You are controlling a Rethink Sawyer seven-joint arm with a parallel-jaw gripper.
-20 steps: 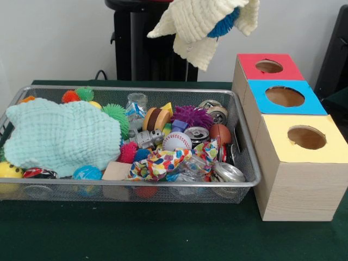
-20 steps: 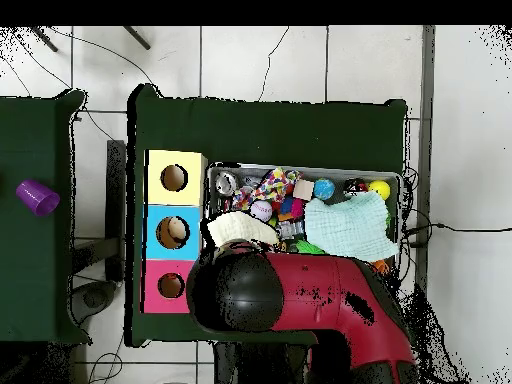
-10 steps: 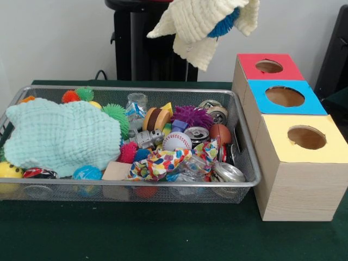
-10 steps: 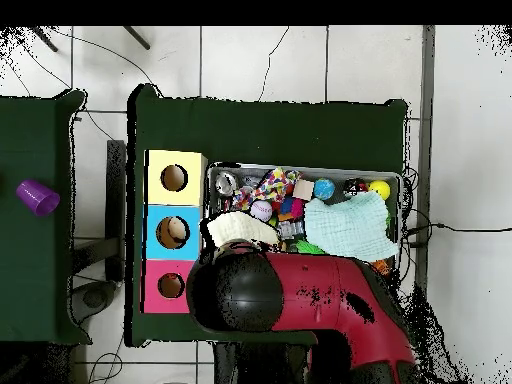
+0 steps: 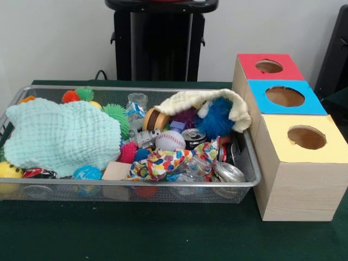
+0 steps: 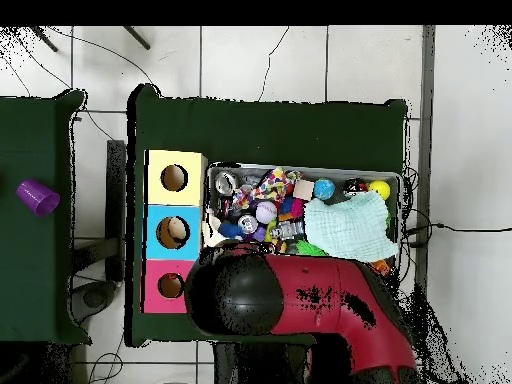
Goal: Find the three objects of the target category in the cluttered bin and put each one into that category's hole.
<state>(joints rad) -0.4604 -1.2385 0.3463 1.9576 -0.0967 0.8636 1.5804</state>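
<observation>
A cream cloth (image 5: 202, 101) lies draped over a blue spiky ball (image 5: 216, 119) at the right end of the wire bin (image 5: 130, 185), against the wall nearest the boxes. In the overhead view the cloth (image 6: 212, 233) and the ball (image 6: 231, 229) sit at the bin's left end. Three boxes with round holes stand beside the bin: red top (image 5: 248, 61), blue top (image 5: 260, 92), yellow top (image 5: 274, 128). The red and black arm (image 6: 300, 300) covers the bin's near edge in the overhead view. The gripper shows in neither view.
The bin also holds a mint cloth (image 5: 60, 136), a baseball (image 5: 170, 141), a patterned cloth (image 5: 163, 162), crushed cans (image 5: 228, 172), several spiky balls and a toy robot (image 5: 145, 138). A purple cup (image 6: 37, 197) stands on the side table.
The cream cloth and blue spiky ball, hanging high above the bin before, now lie in the bin's right end. The purple spiky ball and football are mostly covered.
</observation>
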